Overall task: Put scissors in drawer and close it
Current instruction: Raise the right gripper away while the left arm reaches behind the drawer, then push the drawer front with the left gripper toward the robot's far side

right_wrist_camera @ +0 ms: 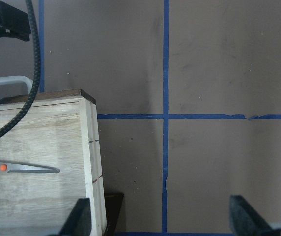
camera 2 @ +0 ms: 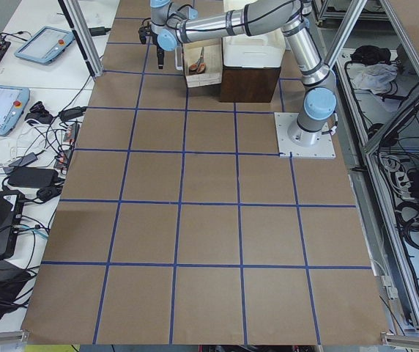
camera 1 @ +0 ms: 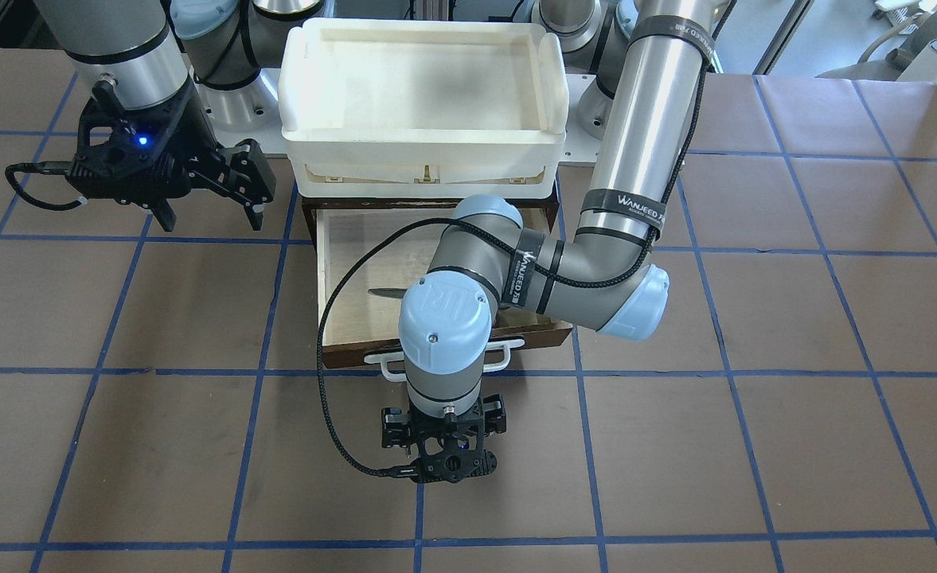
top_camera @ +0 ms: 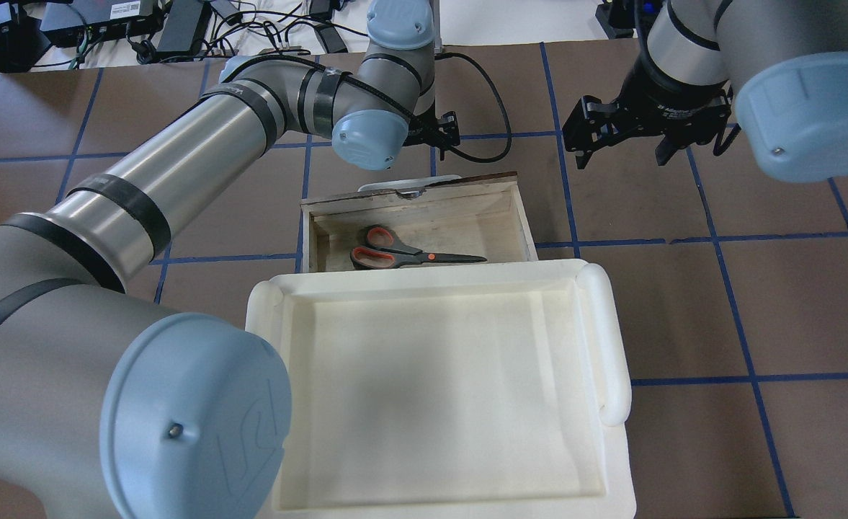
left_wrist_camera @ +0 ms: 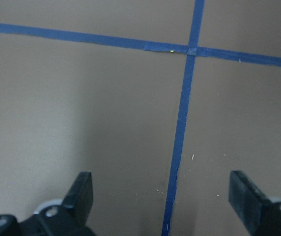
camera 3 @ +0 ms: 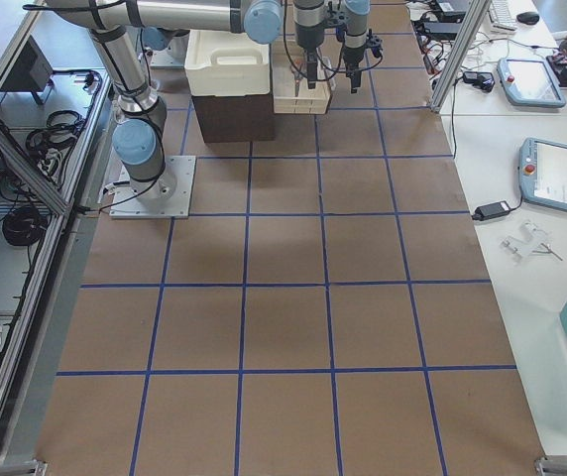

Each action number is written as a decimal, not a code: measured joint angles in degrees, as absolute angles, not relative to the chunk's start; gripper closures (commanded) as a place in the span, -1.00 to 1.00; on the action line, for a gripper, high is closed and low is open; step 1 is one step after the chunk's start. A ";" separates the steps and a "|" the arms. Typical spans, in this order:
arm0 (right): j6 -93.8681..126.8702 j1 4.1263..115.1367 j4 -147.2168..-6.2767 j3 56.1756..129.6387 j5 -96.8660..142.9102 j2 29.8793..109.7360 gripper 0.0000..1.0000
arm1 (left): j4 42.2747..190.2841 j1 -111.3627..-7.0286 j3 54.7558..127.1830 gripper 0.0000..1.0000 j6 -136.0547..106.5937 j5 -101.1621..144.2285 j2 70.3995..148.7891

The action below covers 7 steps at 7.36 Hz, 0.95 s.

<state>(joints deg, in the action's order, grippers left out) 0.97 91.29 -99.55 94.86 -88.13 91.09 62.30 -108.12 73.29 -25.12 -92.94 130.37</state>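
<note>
scissors (top_camera: 409, 254) in drawer (top_camera: 524, 220), drawer open. L gripper (left_wrist_camera: 161, 187) past its front, R gripper (right_wrist_camera: 159, 209) right: both spread, empty. Todo: close.

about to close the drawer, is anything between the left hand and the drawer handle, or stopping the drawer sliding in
Nothing visible. The open left hand hangs just beyond the white bar handle, with only table between them. The scissors lie flat on the floor of the drawer.
</note>
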 measured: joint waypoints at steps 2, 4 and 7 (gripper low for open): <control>0.92 91.34 -98.61 94.87 -88.19 91.19 -1.00 | 65.30 -108.45 73.00 -1.00 -25.07 -93.10 131.80; 0.80 91.51 -98.34 95.12 -87.79 91.46 -1.00 | 69.46 -109.25 72.93 -1.00 -25.27 -92.70 131.97; 0.56 91.60 -98.23 95.45 -87.90 91.45 -1.00 | 73.47 -109.76 72.86 -1.00 -27.39 -90.87 131.16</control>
